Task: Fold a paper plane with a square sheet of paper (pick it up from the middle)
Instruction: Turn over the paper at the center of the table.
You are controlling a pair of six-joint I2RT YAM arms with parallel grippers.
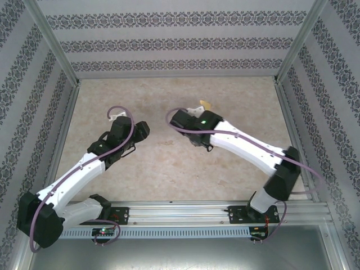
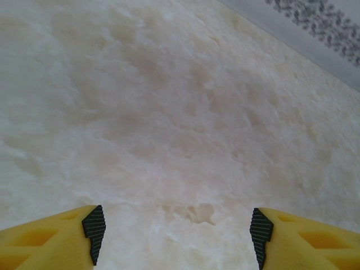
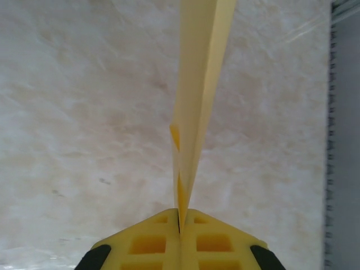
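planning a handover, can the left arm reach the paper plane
Probably yes: the left gripper is open, with bare table between it and the paper plane pinched in the right gripper.

marbled beige table (image 1: 169,169), patterned walls (image 1: 169,22) around.

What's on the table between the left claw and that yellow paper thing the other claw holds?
In the top view, only bare table and a purple cable loop separate the left gripper from the paper plane.
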